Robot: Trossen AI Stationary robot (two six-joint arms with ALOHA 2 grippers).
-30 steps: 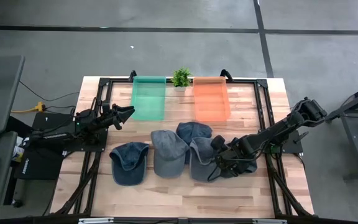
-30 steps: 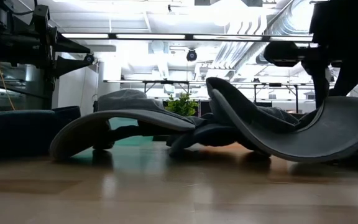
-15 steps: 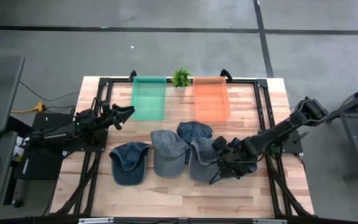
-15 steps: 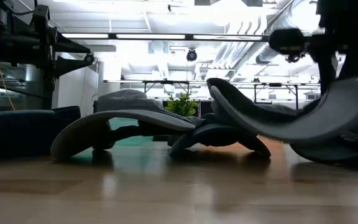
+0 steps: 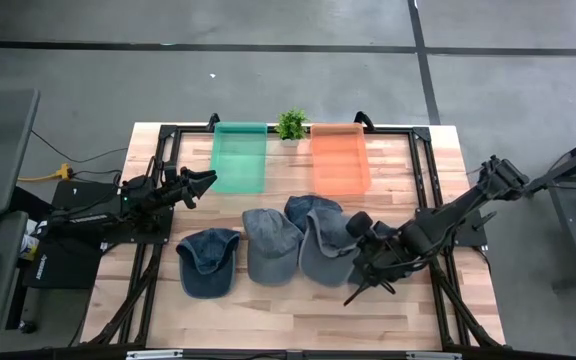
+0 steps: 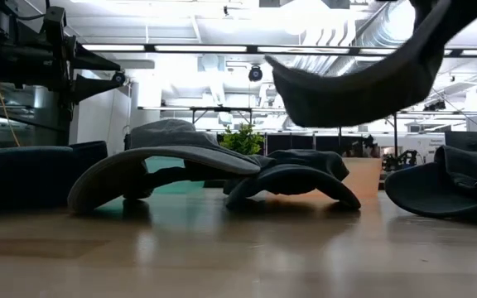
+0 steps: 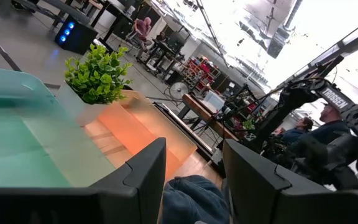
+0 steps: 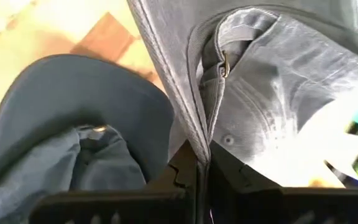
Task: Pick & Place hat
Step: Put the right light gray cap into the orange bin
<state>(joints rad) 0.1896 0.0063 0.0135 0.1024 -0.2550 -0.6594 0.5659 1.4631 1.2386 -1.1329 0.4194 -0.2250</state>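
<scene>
My right gripper (image 5: 360, 264) is pinching the edge of the gray hat (image 5: 326, 250), lower right of centre in the high view. The hat is off the table (image 5: 278, 305), hanging at upper right in the low view. My left gripper (image 5: 206, 181) sits spread at left centre, beside the green bin (image 5: 239, 156). Four other hats lie mid-table.

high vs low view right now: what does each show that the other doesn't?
Only the high view shows all of the green bin and the right gripper on the gray hat. Only the low view shows that this hat hangs clear of the table. Both show the plant and the hats lying on the table.
</scene>
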